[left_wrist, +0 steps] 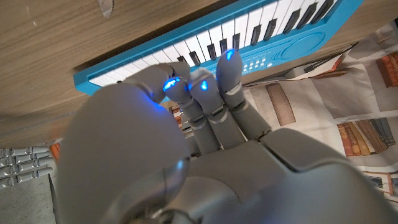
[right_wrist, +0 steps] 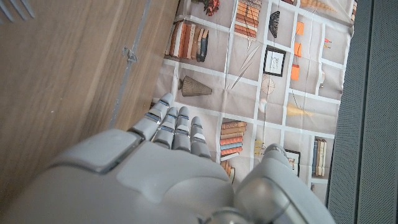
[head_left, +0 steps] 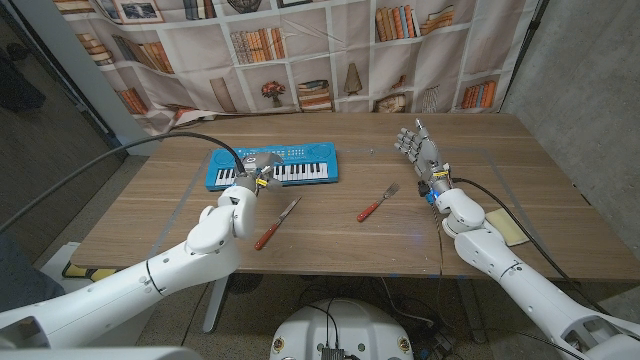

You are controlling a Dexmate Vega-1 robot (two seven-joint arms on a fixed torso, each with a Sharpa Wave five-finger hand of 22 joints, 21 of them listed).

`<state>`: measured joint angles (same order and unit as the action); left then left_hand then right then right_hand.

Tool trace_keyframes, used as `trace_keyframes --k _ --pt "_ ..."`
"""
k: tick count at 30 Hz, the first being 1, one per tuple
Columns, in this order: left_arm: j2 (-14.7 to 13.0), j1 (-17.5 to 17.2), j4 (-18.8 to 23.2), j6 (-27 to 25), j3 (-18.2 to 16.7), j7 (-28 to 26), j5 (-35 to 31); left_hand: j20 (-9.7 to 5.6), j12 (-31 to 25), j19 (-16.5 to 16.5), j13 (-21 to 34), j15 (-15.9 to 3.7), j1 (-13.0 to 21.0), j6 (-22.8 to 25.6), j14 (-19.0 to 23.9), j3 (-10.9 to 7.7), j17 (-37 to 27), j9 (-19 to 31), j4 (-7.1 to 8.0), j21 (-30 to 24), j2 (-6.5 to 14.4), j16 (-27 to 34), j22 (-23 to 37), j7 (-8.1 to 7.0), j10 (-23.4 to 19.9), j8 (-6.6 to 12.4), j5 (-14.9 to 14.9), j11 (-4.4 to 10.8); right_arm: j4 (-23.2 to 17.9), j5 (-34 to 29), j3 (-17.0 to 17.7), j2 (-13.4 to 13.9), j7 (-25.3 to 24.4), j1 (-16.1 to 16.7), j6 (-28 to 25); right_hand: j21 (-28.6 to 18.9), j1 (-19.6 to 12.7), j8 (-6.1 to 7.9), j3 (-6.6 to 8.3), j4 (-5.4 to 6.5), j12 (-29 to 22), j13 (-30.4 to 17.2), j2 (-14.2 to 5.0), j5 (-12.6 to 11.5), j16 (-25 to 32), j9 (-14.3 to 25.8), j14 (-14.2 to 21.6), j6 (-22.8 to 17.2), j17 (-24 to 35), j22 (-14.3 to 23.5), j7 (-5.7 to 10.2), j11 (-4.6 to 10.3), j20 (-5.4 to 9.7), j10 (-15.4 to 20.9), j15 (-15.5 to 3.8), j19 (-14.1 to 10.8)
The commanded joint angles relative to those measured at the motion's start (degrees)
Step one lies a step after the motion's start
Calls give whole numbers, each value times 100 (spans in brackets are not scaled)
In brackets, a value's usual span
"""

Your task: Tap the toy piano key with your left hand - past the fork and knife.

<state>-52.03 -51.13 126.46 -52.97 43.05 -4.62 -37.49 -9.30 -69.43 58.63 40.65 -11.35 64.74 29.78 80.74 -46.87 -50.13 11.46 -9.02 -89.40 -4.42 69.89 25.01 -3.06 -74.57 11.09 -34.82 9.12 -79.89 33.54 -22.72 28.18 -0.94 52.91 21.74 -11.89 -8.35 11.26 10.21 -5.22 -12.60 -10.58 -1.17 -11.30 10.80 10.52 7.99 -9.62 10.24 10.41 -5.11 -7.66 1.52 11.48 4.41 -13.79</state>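
The blue toy piano (head_left: 300,165) lies left of the table's middle, toward the back, keys facing me. My left hand (head_left: 256,172) is over the piano's left part, beyond the knife. In the left wrist view the left hand (left_wrist: 205,118) has its fingers (left_wrist: 229,65) bunched and curled over the white and black keys of the piano (left_wrist: 273,25); whether a key is pressed I cannot tell. A red-handled knife (head_left: 277,224) and a red-handled fork (head_left: 377,203) lie nearer to me. My right hand (head_left: 420,150) stands upright at the right, fingers apart and holding nothing. The right wrist view shows this right hand (right_wrist: 168,168) and the fork's tines (right_wrist: 15,7).
A bookshelf-print curtain (head_left: 320,50) hangs behind the wooden table (head_left: 330,240). A yellowish pad (head_left: 515,232) lies near the table's right front. Thin tape lines (head_left: 185,205) mark the tabletop. A black cable (head_left: 150,150) arcs to my left wrist.
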Motion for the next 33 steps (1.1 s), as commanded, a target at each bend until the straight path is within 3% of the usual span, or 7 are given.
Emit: trace_keyframes --k 1,12,23,33 --pt "-86 -180 234 95 -287 -141 -111 -293 15 -14 -6 -36 40 20 19 21 -27 16 -17 -23 29 6 19 -34 -27 -7 -6 29 -288 -47 16 80 -151 173 -79 5 -45 -1 11 -23 -17 -19 -4 28 5 22 50 -52 27 19 5 -5 10 65 22 -16" --pt "-39 -308 380 -51 -393 -228 -315 -293 86 -111 -116 -43 18 70 -4 86 196 18 -19 61 23 -190 -307 -89 -35 -3 35 72 -386 -40 37 155 -91 204 -79 7 -47 -3 8 -25 -16 -19 -7 29 6 22 60 -52 28 19 6 6 7 73 20 -17" --pt "21 -339 352 -92 -369 -184 -472 -297 223 -143 -305 -44 2 66 10 112 154 24 -7 7 32 -175 -385 -167 16 -10 82 -10 -359 -24 21 157 -24 192 -72 8 -47 -1 5 -26 -14 -19 -9 30 4 22 61 -58 29 20 7 3 11 76 20 -20" --pt "59 -385 336 -17 -446 -143 -432 -296 219 -200 -277 -51 46 61 -19 168 220 31 -27 -12 35 -257 -411 -218 77 -9 166 4 -297 -16 18 125 2 159 -36 10 -48 -3 3 -27 -11 -20 -13 31 3 22 64 -59 29 20 7 -2 7 76 21 -21"
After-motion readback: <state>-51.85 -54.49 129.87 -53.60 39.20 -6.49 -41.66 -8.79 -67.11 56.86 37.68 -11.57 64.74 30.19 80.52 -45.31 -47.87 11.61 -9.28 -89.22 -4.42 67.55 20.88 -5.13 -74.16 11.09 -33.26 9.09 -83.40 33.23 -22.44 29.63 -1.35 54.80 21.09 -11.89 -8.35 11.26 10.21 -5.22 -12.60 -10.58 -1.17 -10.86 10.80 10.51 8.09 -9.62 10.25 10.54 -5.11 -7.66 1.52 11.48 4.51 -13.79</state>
